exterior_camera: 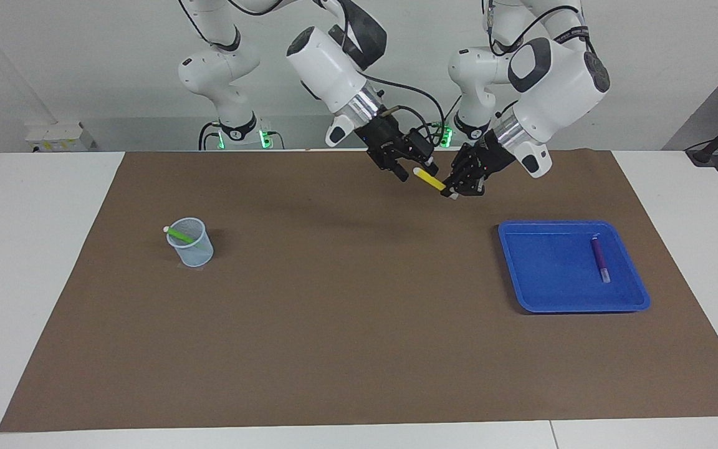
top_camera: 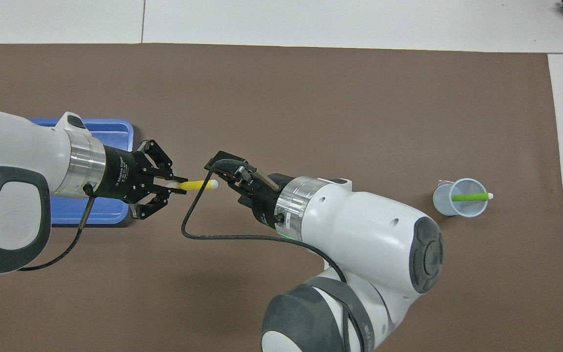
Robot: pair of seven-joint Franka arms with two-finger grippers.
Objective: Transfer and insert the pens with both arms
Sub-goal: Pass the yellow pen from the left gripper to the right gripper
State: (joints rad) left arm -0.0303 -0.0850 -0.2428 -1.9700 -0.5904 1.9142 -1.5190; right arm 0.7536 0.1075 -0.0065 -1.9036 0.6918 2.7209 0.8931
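Working across the facing view from its left edge.

Middle-left of the frame: the cup (exterior_camera: 191,244) stands on the counter (exterior_camera: 359,349) with the green pen (exterior_camera: 179,235) already in it, leaning on the rim. So that one's done.

Top centre: the right claw (exterior_camera: 416,171) is up in the air over bare counter with its fingers spread wide and nothing gripped. The whitish tip of the yellow pen (exterior_camera: 429,179) looks to be right at the mouth of it, maybe just between the fingers. From here I can't say it touches either one.

A bit further right, still up top: the left claw (exterior_camera: 455,190) is clamped on the lower end of the yellow pen, so the pen hangs in mid-air, sloping up toward the right claw.

Middle-right: the blue tray (exterior_camera: 521,299), with the purple pen (exterior_camera: 599,257) lying flat in it, untouched.

So this reads as the handover. How I'd do it:
- Slide the right claw further down the barrel before closing. Pinching only the tip is asking for the pen to swivel.
- Keep the fingers square to the pen, one on each side.
- Left claw lets go only once the right one has fully closed, then backs straight out along the pen's line.
- Leave plenty of pen sticking out past the grip, so there's a free end to drop into the cup beside the green one.
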